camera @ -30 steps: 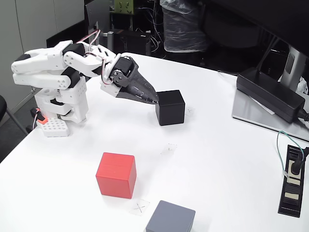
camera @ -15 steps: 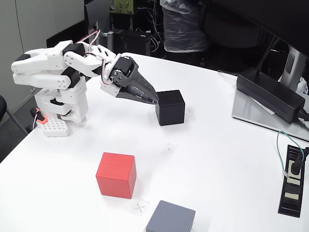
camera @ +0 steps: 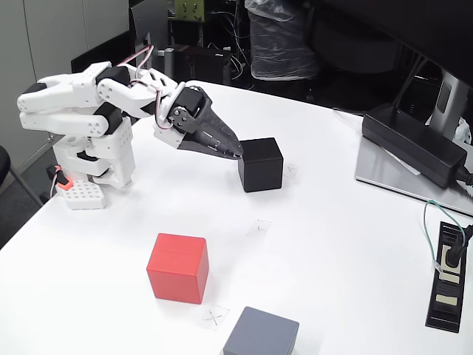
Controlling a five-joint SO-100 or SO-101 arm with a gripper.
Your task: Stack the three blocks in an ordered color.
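A black cube (camera: pixel 261 165) stands near the middle of the white table (camera: pixel 340 244) in the fixed view. The red cube (camera: pixel 178 267) rests closer to the front, left of centre. Cut off by the bottom edge, the grey cube (camera: pixel 262 334) sits to the red one's right. My gripper (camera: pixel 237 153) reaches in from the left, its dark fingers pressed together into a point. Its tip is at the black cube's upper left edge, and nothing is held.
The arm's white base (camera: pixel 96 159) is at the left edge, with a small white perforated block (camera: pixel 83 195) beside it. A black power adapter (camera: pixel 414 144) and a power strip (camera: pixel 448 277) lie at the right. Small tape marks (camera: pixel 214 318) dot the table.
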